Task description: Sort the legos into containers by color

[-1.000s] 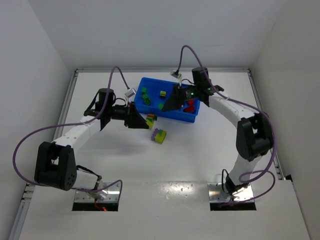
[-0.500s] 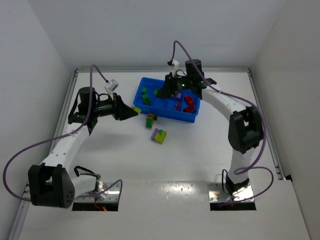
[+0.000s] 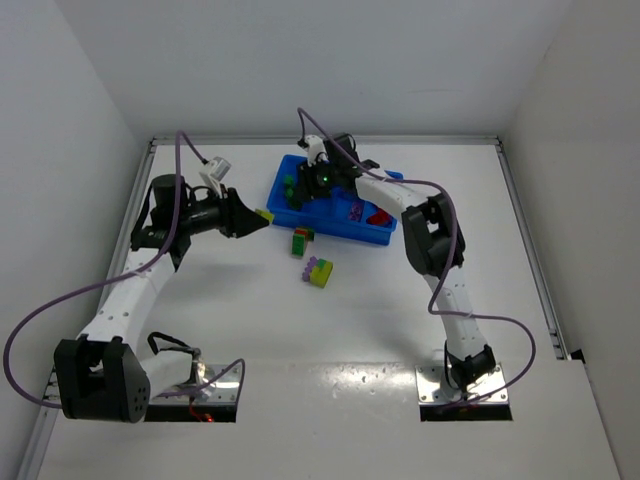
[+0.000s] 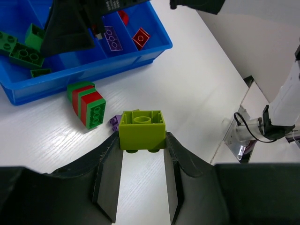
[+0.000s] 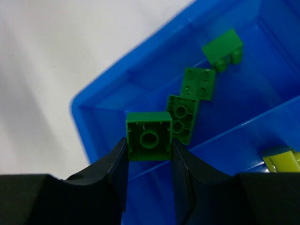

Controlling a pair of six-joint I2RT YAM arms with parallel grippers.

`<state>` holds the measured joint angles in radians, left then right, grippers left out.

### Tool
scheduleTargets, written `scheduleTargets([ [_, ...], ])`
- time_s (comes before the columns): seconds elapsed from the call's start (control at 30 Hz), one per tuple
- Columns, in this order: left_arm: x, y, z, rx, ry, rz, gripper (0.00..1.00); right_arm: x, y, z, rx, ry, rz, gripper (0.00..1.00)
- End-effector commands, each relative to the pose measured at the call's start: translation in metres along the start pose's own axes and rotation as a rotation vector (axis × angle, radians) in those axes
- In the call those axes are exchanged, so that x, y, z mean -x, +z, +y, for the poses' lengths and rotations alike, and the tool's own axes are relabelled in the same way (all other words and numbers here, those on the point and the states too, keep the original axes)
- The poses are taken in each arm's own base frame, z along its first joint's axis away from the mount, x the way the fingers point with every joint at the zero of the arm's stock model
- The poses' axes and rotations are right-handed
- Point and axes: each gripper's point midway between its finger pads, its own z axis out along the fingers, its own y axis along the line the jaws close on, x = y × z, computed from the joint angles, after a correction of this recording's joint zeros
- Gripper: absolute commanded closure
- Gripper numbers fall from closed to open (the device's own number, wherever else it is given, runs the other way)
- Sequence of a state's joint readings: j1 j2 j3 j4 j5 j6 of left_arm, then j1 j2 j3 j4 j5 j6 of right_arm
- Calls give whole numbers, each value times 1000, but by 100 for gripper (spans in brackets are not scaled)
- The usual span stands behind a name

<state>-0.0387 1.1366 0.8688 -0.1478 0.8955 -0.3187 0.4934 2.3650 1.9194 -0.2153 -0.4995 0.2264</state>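
Note:
My left gripper (image 4: 142, 139) is shut on a yellow-green lego (image 4: 142, 130) and holds it above the table, left of the blue tray (image 3: 330, 222). In the top view this gripper (image 3: 258, 215) is just off the tray's left end. My right gripper (image 5: 149, 143) is shut on a green lego (image 5: 149, 136) over the tray's leftmost compartment (image 5: 140, 89), where three green legos (image 5: 183, 117) lie. A green-and-red cluster (image 3: 300, 241) and a purple and yellow-green cluster (image 3: 319, 271) rest on the table in front of the tray.
Other compartments hold a purple brick (image 4: 112, 37), red bricks (image 4: 141, 36) and a yellow-green brick (image 5: 283, 159). White walls enclose the table on three sides. The right arm (image 3: 430, 230) arches over the tray's right end.
My left arm drew back to the left, away from the green-and-red cluster, with the yellow-green lego. My right gripper travelled left along the tray to the leftmost compartment.

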Motion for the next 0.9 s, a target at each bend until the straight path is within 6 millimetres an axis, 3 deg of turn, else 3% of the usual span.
scheduleTargets([
  [0.0,23,-6,-8,0,59,-48,100,23,5,-3,-47,-51,-51,82],
  [0.03,23,-6,-8,0,59,-48,100,21,9,-5,-47,-50,-50,76],
  [0.23,19,-1,-1,5,36,-31,100,28,8,-5,-46,-68,-66,74],
  [0.27,19,-1,-1,5,36,-31,100,28,8,-4,-37,-77,-65,60],
  [0.37,15,2,4,8,19,-18,100,35,3,4,-44,-87,-74,31],
  [0.4,16,2,6,18,19,-20,100,28,4,3,-45,-77,-55,16],
  [0.5,19,4,8,15,24,-31,100,46,-15,18,-29,-98,-93,14],
  [0.53,21,4,7,13,24,-40,100,66,-35,22,-36,-113,-136,14],
  [0.6,26,10,8,10,26,-47,100,85,-64,24,-65,-120,-175,14],
  [0.63,32,14,8,12,39,-55,100,83,-78,21,-86,-111,-176,14],
  [0.67,30,22,15,21,23,-37,100,91,-100,10,-136,-101,-200,14],
  [0.7,34,30,10,9,46,-31,100,113,-137,19,-162,-135,-253,14],
  [0.77,38,44,17,32,59,-24,100,102,-175,-5,-265,-147,-225,14],
  [0.8,37,60,19,30,65,0,100,98,-205,-1,-299,-166,-236,14],
  [0.87,36,77,26,53,74,17,100,84,-242,-15,-395,-214,-218,14],
])
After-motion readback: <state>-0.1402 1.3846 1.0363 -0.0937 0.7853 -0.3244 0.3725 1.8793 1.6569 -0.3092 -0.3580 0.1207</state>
